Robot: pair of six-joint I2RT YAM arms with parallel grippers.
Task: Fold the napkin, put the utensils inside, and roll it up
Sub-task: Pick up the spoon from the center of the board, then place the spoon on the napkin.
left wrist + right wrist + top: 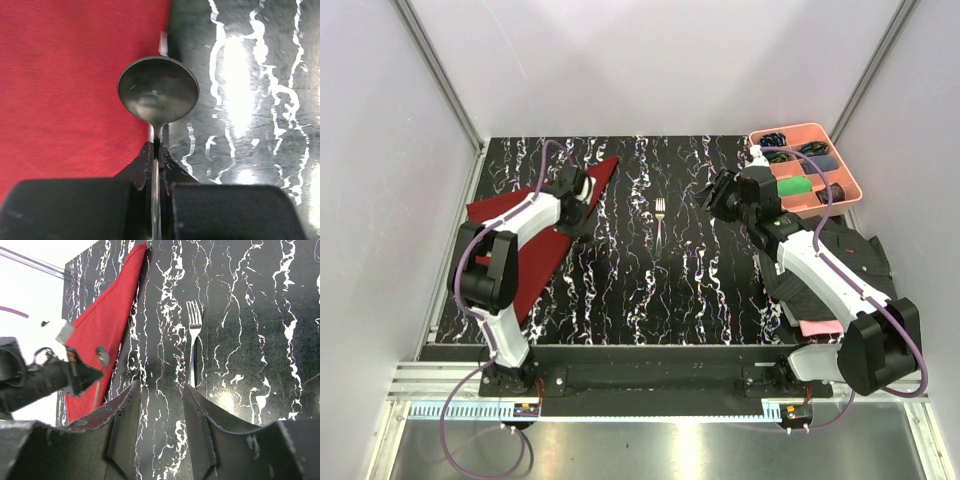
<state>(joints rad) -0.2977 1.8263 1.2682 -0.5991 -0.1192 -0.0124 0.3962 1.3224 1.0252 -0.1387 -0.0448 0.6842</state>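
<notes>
Napkin, folded into a triangle, lies at the table's left side. The left gripper is clamped on the spoon's handle, with the bowl over the cloth's right edge, so placing the utensils looks to be the step in hand. Next, the spoon needs setting down on the cloth. The fork lies mid-table, and the right gripper, jaws apart and empty, faces it.

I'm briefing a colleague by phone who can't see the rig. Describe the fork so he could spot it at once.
On the black, white-veined table, right of the red napkin and near the middle, lies the fork, tines toward the far edge. It is bright silver and lies free, while the spoon has a dark bowl and is pinched in the left gripper.
</notes>
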